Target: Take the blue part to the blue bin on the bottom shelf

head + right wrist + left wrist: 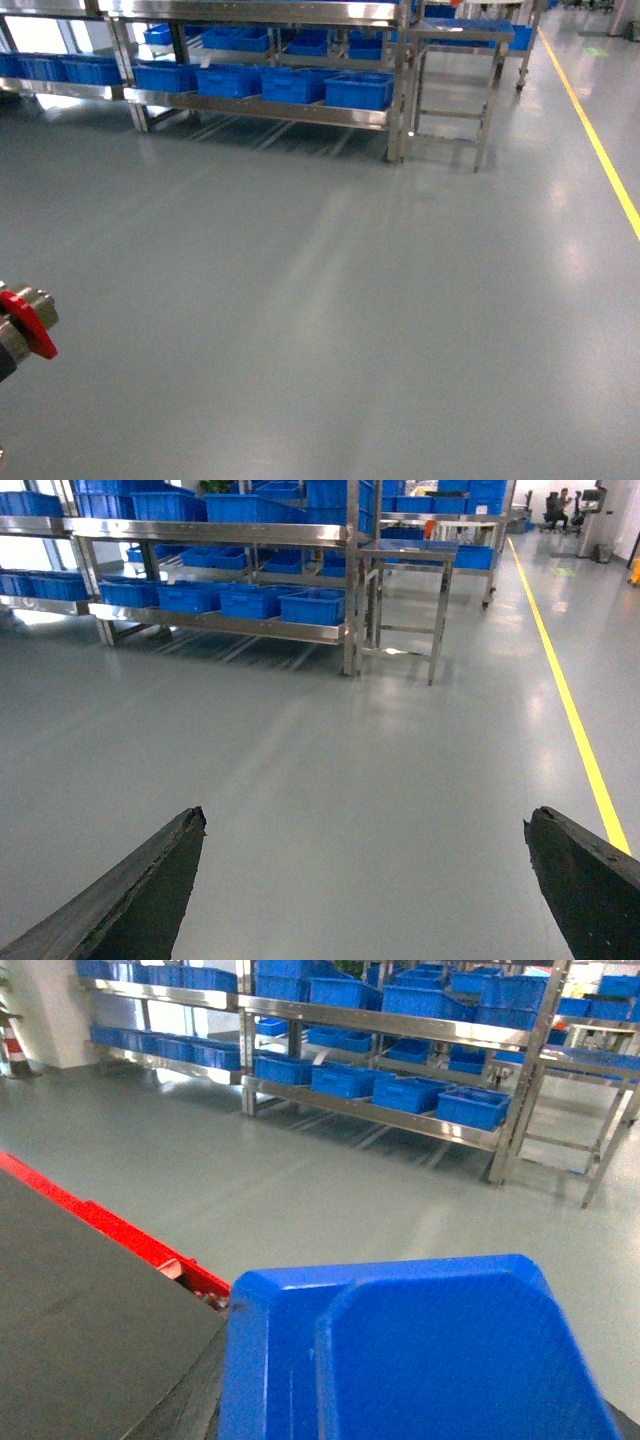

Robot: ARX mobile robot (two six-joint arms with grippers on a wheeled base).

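Observation:
The blue part (pixel 430 1350), a smooth blue plastic piece, fills the bottom of the left wrist view right in front of the camera. My left gripper (pixel 400 1390) is shut on it; one dark finger (pixel 120 1360) presses its left side and the other finger is hidden behind it. My right gripper (pixel 365 880) hangs open over bare floor with nothing between its fingers. Far ahead stands the steel rack, its bottom shelf (pixel 260 108) carrying a row of blue bins (pixel 358 90), which also show as bins (pixel 470 1107) and bins (pixel 312 605) in the wrist views.
Grey floor (pixel 320 300) stretches between me and the rack. A steel step frame (pixel 455 90) stands at the rack's right end. A yellow floor line (pixel 600 150) runs along the right. A red and metal piece of the left arm (pixel 25 320) shows at the head view's left edge.

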